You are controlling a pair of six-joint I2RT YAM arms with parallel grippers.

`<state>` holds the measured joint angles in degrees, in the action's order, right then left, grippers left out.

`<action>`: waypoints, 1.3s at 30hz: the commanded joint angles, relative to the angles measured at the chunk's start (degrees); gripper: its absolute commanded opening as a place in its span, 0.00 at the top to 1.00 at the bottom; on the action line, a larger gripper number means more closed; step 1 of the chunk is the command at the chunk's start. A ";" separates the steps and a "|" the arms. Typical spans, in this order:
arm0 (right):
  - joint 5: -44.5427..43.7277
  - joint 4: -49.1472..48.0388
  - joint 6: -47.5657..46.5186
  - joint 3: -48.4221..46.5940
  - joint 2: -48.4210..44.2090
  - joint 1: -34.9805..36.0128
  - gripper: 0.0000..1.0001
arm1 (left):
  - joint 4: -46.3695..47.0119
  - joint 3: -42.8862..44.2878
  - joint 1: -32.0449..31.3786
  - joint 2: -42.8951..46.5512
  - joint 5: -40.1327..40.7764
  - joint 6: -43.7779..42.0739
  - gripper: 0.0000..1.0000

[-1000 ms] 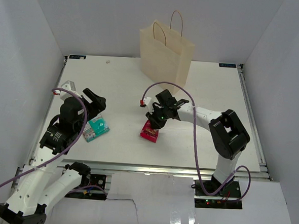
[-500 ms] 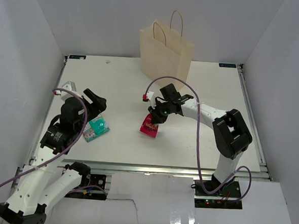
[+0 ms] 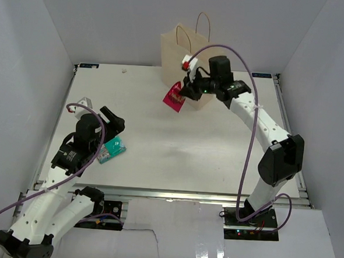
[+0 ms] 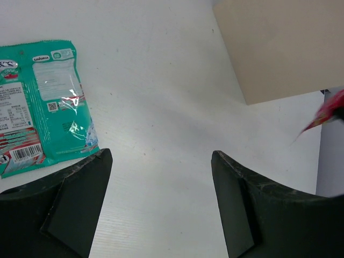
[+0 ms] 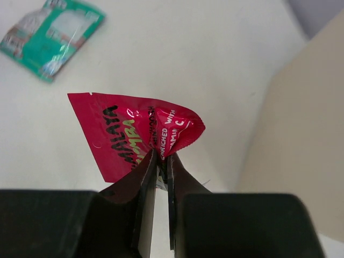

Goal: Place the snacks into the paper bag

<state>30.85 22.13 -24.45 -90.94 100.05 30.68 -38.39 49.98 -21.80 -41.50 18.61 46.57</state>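
My right gripper (image 3: 188, 90) (image 5: 162, 156) is shut on a red-pink sachet (image 3: 175, 96) (image 5: 129, 131), which hangs in the air just in front of the cream paper bag (image 3: 189, 63) (image 5: 293, 140) at the back of the table. The bag stands upright with its twine handles up. A teal-and-white pack (image 3: 110, 148) (image 4: 40, 105) lies flat on the table at the left. My left gripper (image 3: 112, 125) (image 4: 160, 169) hovers open beside that pack, with only bare table between its fingers.
White walls close in the table on the left, back and right. A metal rail (image 3: 174, 193) runs along the near edge. A purple cable (image 3: 250, 139) loops off the right arm over the table's right half.
My right arm has lifted the red-pink sachet off the table's middle and carried it up and back to the paper bag. The left arm shifted slightly.
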 commanded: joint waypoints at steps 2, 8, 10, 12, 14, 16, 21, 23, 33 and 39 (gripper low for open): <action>-0.96 -4.72 2.55 -12.40 -3.20 -3.42 0.92 | 0.95 -0.49 0.27 -0.34 -0.86 0.37 0.15; -9.31 -14.55 8.80 -21.55 -1.35 -8.70 0.92 | 1.56 -0.32 0.27 -1.13 -1.03 -0.16 0.15; -12.30 -16.84 9.59 -22.00 -0.82 -10.10 0.92 | 1.65 -0.32 0.27 -1.48 -1.03 -0.25 0.15; -15.54 -20.45 10.03 -22.09 -0.56 -11.25 0.92 | 1.74 -0.23 0.27 -1.48 -1.12 -0.33 0.15; -17.48 -22.12 11.08 -22.27 -0.38 -12.13 0.92 | 1.74 -0.40 0.27 -1.57 -0.95 -0.34 0.15; -20.99 -25.37 11.18 -22.79 0.23 -12.22 0.92 | 1.74 -0.58 0.27 -1.40 -0.95 -0.34 0.15; -24.87 -30.03 8.98 -21.40 3.39 -12.31 0.92 | 2.62 -1.11 0.27 -2.10 -1.47 -0.25 0.15; -25.05 -30.56 7.93 -20.69 4.53 -12.31 0.92 | 2.80 -1.02 0.27 -2.45 -1.56 -0.42 0.15; -22.77 -31.36 5.29 -17.26 6.83 -11.25 0.56 | 2.80 -1.37 0.27 -1.92 -1.47 -0.34 0.15; -20.83 -31.62 5.11 -14.09 4.54 -10.73 0.30 | 2.97 -1.64 0.27 -2.45 -1.56 -0.25 0.15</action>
<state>8.73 -6.15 -18.83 -105.19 108.36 19.59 -36.80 49.08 -21.80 -44.16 17.50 46.39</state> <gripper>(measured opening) 0.684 0.852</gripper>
